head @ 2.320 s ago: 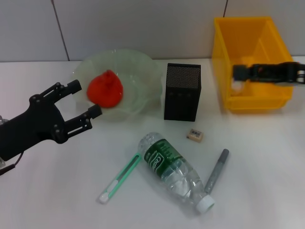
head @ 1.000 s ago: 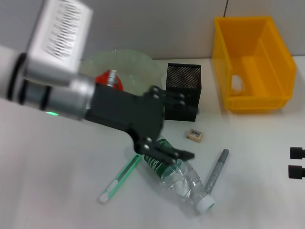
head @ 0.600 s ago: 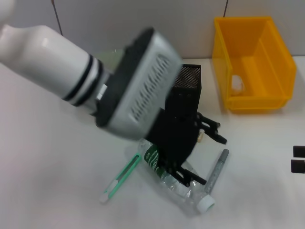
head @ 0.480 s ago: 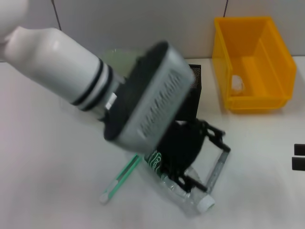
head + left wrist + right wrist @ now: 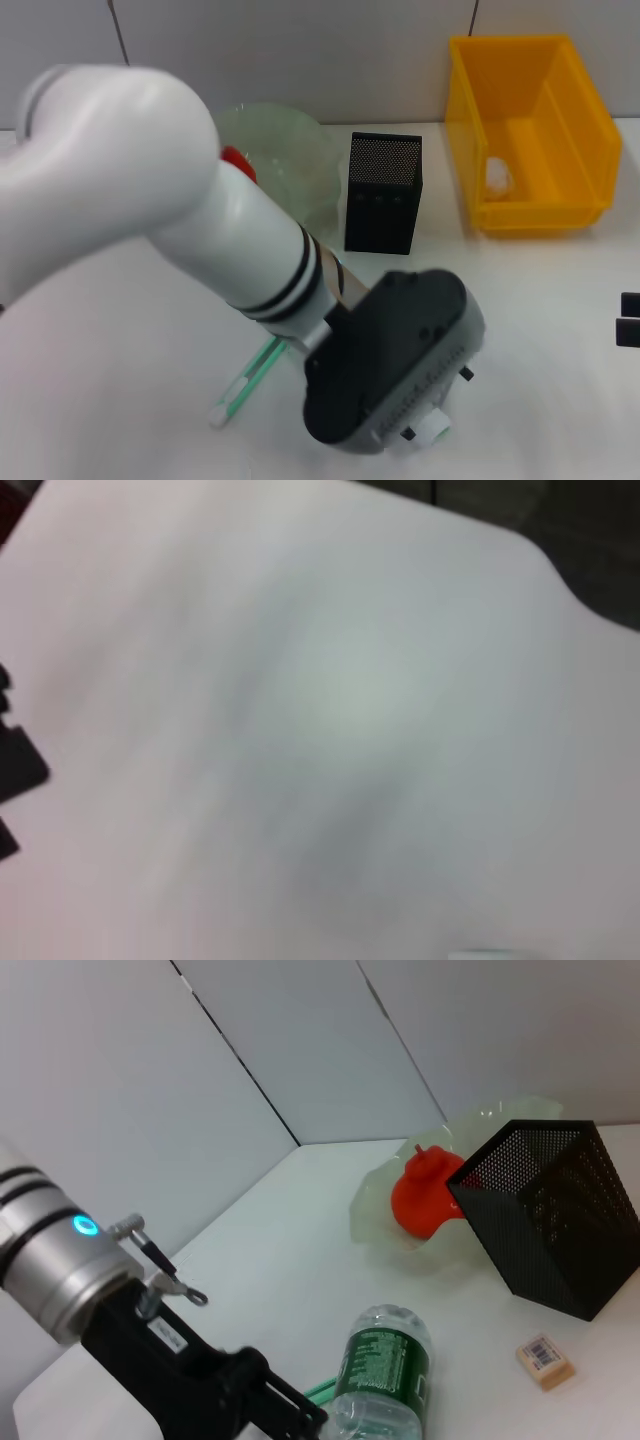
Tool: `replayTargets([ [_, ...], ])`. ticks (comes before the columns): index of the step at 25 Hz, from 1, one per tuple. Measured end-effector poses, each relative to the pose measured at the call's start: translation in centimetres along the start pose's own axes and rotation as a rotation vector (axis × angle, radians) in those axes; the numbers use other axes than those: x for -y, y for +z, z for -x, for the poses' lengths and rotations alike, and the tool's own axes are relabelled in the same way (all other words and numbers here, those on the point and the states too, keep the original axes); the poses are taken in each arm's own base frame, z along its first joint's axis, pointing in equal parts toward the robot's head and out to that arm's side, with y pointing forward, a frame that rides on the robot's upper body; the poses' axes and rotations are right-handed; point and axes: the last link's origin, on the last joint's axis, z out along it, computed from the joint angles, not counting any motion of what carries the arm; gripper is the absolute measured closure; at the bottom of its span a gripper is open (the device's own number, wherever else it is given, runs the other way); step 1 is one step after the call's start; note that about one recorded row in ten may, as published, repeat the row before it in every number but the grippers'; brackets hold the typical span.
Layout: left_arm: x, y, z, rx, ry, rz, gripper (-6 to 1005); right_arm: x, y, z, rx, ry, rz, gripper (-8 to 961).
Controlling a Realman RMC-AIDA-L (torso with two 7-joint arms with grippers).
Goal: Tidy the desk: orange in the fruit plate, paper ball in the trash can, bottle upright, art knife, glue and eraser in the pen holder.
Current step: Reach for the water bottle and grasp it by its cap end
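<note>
My left arm's wrist [image 5: 390, 372] hangs low over the lying bottle, hiding all of it but the white cap [image 5: 432, 428]. From the right wrist, my left gripper [image 5: 300, 1415] sits right beside the bottle [image 5: 385, 1380]. The orange [image 5: 237, 160] lies in the fruit plate [image 5: 295, 150]. A paper ball [image 5: 497, 175] rests inside the yellow trash can [image 5: 530, 130]. The black mesh pen holder [image 5: 383, 193] stands upright. Near the holder lies the eraser [image 5: 545, 1360]. A green art knife [image 5: 245, 385] lies left of the bottle. The glue is hidden. My right gripper [image 5: 630, 316] waits nearly shut at the right edge.
The left arm's white forearm [image 5: 150, 220] crosses the table's middle and blocks much of the head view. A grey wall runs behind the table. The left wrist view holds mostly blurred white tabletop.
The left arm swung from beside the fruit plate across to the bottle and dropped low over it. The right gripper left the trash can and pulled back to the right edge.
</note>
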Motion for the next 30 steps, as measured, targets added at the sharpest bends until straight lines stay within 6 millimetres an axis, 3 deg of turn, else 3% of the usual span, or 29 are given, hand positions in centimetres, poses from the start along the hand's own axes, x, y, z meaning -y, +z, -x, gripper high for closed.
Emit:
replayTargets([
  [12, -0.2, 2.0, -0.3, 0.092, -0.011, 0.027, 181, 0.0, 0.0, 0.1, 0.002, -0.007, -0.001, 185],
  [30, 0.0, 3.1, -0.6, 0.124, -0.007, 0.064, 215, 0.1, 0.0, 0.2, 0.003, -0.011, -0.009, 185],
])
